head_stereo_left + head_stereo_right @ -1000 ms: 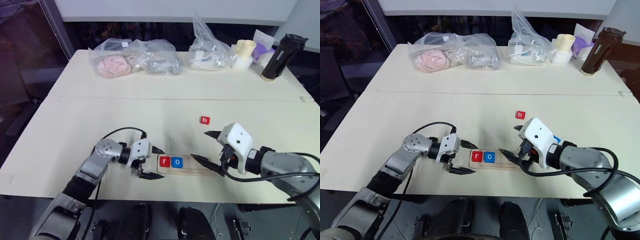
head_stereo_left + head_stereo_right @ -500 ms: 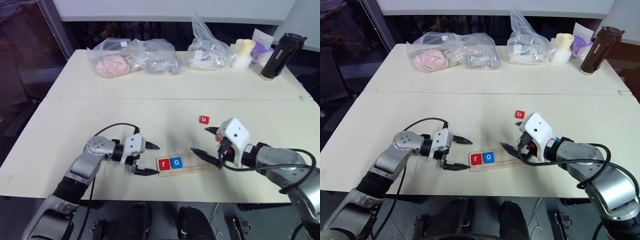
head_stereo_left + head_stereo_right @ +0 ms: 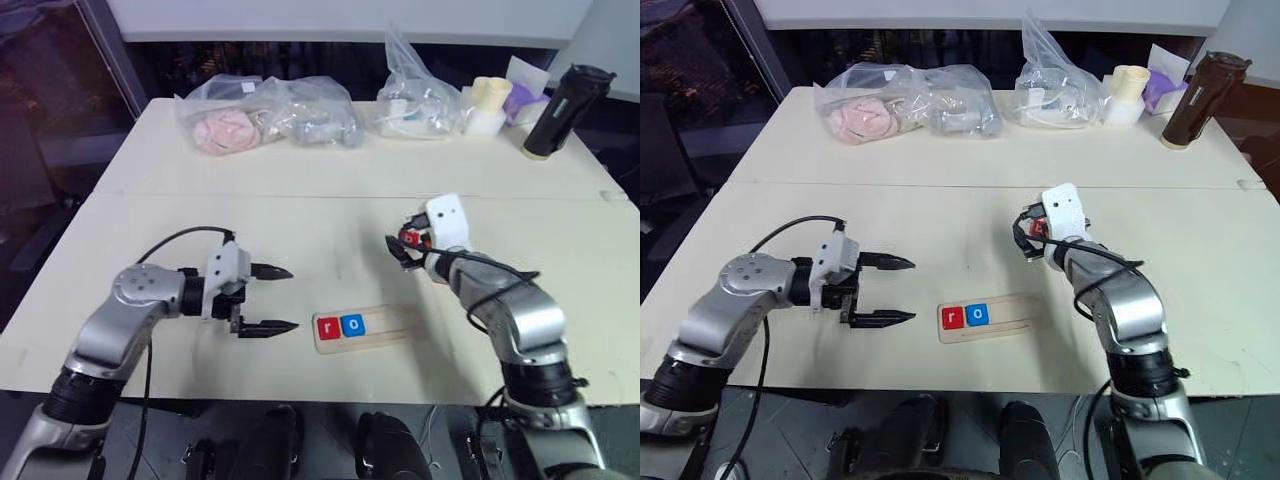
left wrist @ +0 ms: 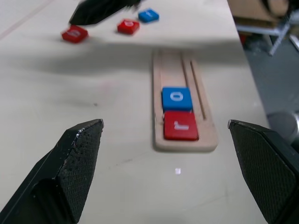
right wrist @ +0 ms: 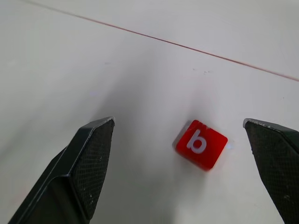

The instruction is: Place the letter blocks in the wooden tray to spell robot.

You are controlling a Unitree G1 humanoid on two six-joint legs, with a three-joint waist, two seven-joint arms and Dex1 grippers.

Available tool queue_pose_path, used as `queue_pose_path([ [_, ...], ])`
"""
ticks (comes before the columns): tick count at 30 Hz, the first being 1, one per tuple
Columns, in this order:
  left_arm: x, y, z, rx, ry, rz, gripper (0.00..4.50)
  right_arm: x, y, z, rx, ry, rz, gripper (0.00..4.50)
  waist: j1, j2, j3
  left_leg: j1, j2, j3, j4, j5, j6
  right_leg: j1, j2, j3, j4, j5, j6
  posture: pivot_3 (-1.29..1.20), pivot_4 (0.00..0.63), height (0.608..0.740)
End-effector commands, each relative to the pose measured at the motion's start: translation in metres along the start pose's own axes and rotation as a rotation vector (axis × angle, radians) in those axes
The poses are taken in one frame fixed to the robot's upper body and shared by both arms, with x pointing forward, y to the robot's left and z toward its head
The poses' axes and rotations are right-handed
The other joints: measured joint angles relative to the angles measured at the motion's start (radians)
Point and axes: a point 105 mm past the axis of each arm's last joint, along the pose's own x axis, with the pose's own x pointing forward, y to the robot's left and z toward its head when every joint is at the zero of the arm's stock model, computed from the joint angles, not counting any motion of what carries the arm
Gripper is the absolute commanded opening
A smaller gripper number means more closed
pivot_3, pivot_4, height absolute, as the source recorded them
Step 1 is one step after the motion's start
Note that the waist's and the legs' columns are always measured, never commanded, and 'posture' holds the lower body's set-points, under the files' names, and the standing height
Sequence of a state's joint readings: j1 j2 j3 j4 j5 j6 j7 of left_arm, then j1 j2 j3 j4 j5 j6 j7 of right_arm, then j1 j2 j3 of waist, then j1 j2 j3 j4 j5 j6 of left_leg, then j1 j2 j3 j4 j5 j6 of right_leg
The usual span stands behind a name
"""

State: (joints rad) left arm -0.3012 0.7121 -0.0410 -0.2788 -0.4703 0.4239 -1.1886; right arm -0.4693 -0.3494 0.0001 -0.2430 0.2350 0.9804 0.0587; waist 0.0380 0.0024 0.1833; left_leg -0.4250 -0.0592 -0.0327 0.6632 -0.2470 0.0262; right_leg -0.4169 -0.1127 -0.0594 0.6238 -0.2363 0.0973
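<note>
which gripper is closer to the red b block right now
Right. The right gripper hangs open directly over the red b block, not touching it. The left gripper is open, away past the wooden tray.

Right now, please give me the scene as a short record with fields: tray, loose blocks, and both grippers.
tray: wooden tray holds red r block and blue o block at its left end
loose: red b block on the table
right gripper: open, b block between its fingers, untouched
left gripper: open, empty, left of tray
</note>
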Motion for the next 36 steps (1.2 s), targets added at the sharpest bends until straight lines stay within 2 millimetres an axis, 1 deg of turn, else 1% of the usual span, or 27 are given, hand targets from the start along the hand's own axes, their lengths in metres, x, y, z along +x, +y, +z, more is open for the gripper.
queue_pose_path([
  [1, -0.009, 0.000, 0.022, 0.014, -0.047, 0.034, 4.46, 0.006, -0.009, 0.002, 0.028, 0.000, -0.091, 4.50, -0.001, 0.000, 0.000, 0.000, 0.000, 0.001, 0.000, 0.000, 0.000, -0.001, 0.000, 0.001, 0.001, 0.000, 0.000, 0.00, 0.150, 0.740],
  [6, -0.013, 0.000, 0.032, 0.019, -0.054, 0.046, 4.46, 0.013, -0.008, -0.010, 0.089, 0.047, -0.134, 4.50, -0.017, 0.000, 0.000, 0.000, 0.000, 0.004, 0.000, 0.001, -0.001, -0.006, 0.001, 0.003, 0.008, 0.000, 0.001, 0.00, 0.150, 0.740],
  [10, -0.013, 0.000, 0.040, 0.032, -0.065, 0.048, 4.46, 0.025, 0.005, -0.018, 0.171, 0.080, -0.096, 4.50, -0.035, 0.000, 0.000, 0.001, 0.000, 0.004, 0.000, 0.002, -0.002, -0.005, 0.002, 0.004, 0.008, 0.000, 0.000, 0.00, 0.150, 0.740],
  [13, -0.012, 0.002, 0.039, 0.037, -0.060, 0.058, 4.46, 0.029, 0.009, -0.017, 0.175, 0.081, -0.086, 4.50, -0.052, 0.000, 0.000, 0.003, 0.002, 0.006, 0.000, 0.002, -0.002, -0.004, 0.005, 0.005, 0.008, 0.002, -0.001, 0.00, 0.150, 0.740],
  [17, -0.010, 0.002, 0.039, 0.036, -0.061, 0.059, 4.46, 0.035, 0.018, -0.015, 0.221, 0.096, -0.064, 4.50, -0.054, 0.000, 0.000, 0.005, 0.006, 0.005, 0.000, 0.002, -0.002, -0.003, 0.009, 0.006, 0.009, 0.003, -0.003, 0.00, 0.150, 0.740],
  [23, -0.008, 0.005, 0.037, 0.039, -0.066, 0.064, 4.46, 0.040, 0.030, -0.008, 0.201, 0.087, -0.043, 4.50, -0.055, 0.000, 0.000, 0.006, 0.007, 0.005, 0.000, 0.003, -0.003, -0.004, 0.011, 0.007, 0.010, 0.003, -0.005, 0.00, 0.150, 0.740],
  [30, -0.006, 0.008, 0.037, 0.044, -0.070, 0.073, 4.46, 0.047, 0.034, -0.012, 0.109, 0.096, -0.070, 4.50, -0.056, 0.000, 0.000, 0.006, 0.007, 0.006, 0.000, 0.003, -0.004, -0.004, 0.011, 0.008, 0.010, 0.003, -0.005, 0.00, 0.150, 0.740],
  [36, -0.004, 0.009, 0.036, 0.049, -0.070, 0.083, 4.46, 0.052, 0.033, -0.020, 0.123, 0.116, -0.092, 4.50, -0.057, 0.000, 0.000, 0.007, 0.008, 0.006, 0.000, 0.004, -0.004, -0.004, 0.011, 0.008, 0.010, 0.004, -0.006, 0.00, 0.150, 0.740],
])
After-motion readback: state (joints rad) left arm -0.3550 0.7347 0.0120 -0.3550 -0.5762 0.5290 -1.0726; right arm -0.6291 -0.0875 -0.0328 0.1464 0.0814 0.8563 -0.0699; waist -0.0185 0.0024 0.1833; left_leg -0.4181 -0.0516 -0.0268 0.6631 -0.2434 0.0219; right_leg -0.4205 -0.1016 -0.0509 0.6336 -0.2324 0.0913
